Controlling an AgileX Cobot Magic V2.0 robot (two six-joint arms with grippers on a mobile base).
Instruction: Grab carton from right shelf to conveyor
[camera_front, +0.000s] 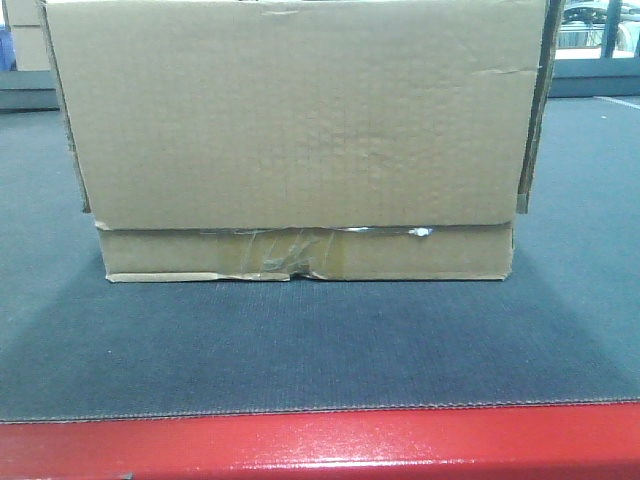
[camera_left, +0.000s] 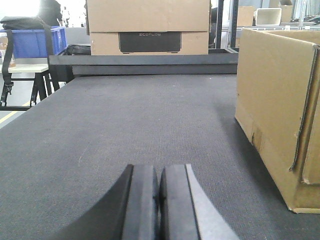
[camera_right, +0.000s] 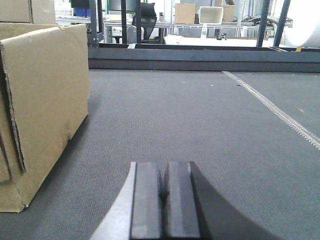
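The carton (camera_front: 300, 140) rests flat on the conveyor (camera_front: 320, 340), a little back from the red frame edge (camera_front: 320, 440) and about midway along it, so I judge the delivery is done. Its long axis runs parallel to that red edge, the taped, torn lower seam facing the front. My left gripper (camera_left: 159, 200) is low over the belt just beside the carton's left end, fingers pressed together and holding nothing. My right gripper (camera_right: 163, 200) is the same at the other end, also empty. Both stand apart from the cardboard, I think to leave it free.
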